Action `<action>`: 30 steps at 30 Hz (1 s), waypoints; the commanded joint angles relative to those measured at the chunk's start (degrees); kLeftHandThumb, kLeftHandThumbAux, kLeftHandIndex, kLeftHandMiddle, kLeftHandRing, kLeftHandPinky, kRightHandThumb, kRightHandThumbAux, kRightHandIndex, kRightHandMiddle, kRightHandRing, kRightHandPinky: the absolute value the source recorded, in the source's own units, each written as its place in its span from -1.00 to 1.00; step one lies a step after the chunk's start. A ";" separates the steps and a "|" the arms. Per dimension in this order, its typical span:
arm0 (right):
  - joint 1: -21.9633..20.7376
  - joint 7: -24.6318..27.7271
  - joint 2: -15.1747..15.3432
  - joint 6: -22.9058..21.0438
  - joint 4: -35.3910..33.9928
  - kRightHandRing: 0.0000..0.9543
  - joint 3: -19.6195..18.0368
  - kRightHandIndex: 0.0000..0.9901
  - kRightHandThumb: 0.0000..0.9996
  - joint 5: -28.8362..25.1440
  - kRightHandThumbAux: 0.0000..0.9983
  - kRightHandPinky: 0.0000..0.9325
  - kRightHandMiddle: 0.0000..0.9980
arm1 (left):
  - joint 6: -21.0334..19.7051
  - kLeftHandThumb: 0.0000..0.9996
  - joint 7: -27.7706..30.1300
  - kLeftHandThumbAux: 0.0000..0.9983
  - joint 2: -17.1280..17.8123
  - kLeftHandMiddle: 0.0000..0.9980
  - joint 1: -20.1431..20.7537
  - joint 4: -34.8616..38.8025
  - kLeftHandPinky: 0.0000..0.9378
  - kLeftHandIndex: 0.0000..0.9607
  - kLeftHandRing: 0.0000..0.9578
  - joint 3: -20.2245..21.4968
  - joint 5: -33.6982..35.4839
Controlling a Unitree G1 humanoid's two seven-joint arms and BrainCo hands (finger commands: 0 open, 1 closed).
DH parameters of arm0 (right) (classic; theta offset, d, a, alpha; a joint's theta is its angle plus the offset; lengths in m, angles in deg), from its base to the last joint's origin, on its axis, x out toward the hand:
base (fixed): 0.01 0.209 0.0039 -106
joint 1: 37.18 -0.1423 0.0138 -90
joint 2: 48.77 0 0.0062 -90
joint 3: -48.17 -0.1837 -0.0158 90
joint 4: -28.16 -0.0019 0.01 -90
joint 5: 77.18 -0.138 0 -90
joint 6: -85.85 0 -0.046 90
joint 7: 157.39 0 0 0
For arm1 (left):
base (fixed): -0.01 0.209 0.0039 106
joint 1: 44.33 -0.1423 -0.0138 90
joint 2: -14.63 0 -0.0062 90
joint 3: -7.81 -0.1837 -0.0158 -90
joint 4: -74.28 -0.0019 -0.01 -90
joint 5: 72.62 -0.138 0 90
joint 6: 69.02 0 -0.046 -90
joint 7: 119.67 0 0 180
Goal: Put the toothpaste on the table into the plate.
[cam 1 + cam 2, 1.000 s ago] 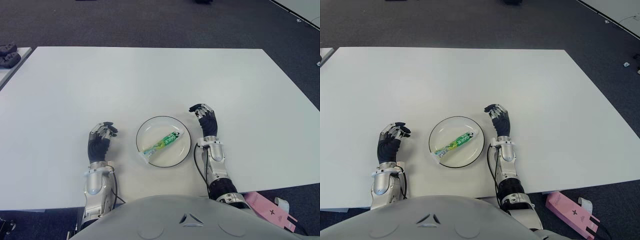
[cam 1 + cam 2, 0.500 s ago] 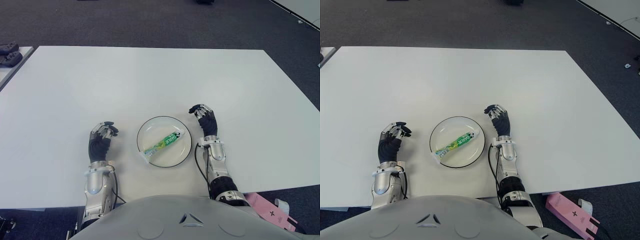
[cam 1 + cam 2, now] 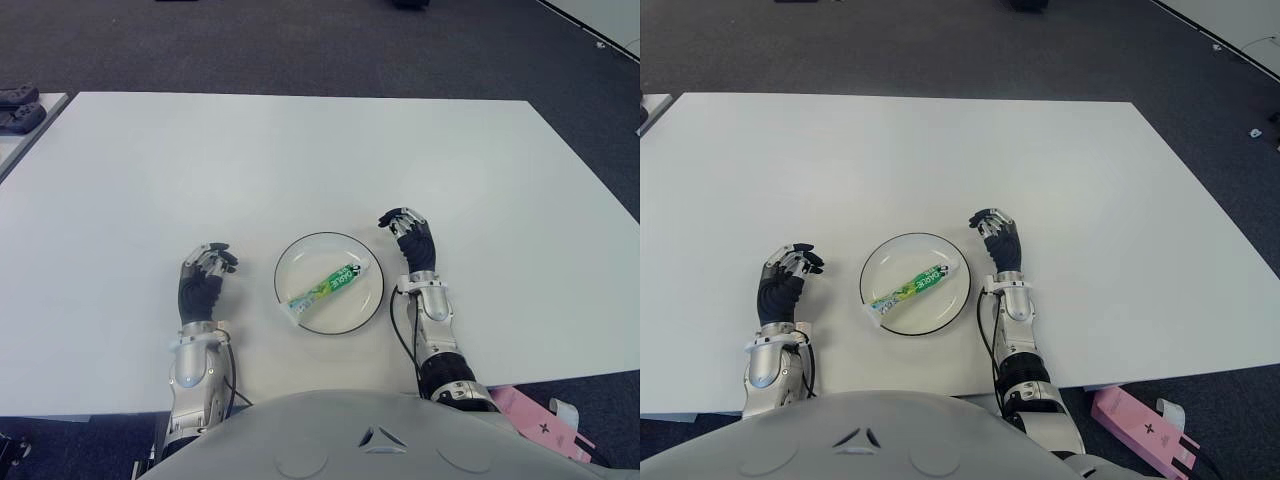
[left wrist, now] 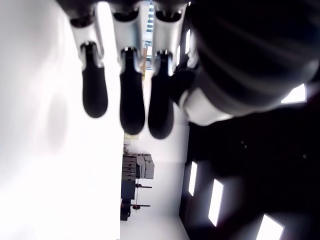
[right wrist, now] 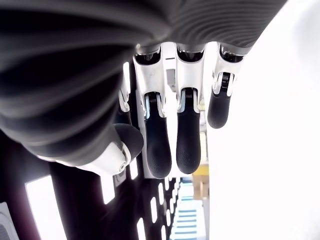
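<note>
Already inside the white plate (image 3: 366, 304), lower centre of frame: green toothpaste tube (image 3: 324, 288), lying diagonally. Left hand (image 3: 201, 285) left of the plate, right hand (image 3: 412, 243) just beside its right rim; both with fingers (image 5: 189, 145) loosely curled, holding nothing, over the white desk (image 3: 300, 160).

Wide white table (image 3: 300, 150), mostly bare. Round white plate (image 3: 365, 301) with a dark rim lying flat between left hand (image 3: 200, 285) and right hand (image 3: 412, 243), nearer the right, perhaps just short of touching.
</note>
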 commanded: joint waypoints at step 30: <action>8.68 -4.44 -1.72 -5.08 -3.33 0.05 -1.37 -0.13 0.41 2.18 0.45 0.08 0.02 | -1.45 0.40 -3.20 0.45 0.03 0.10 0.40 -3.47 0.14 -0.10 0.13 -0.17 -3.06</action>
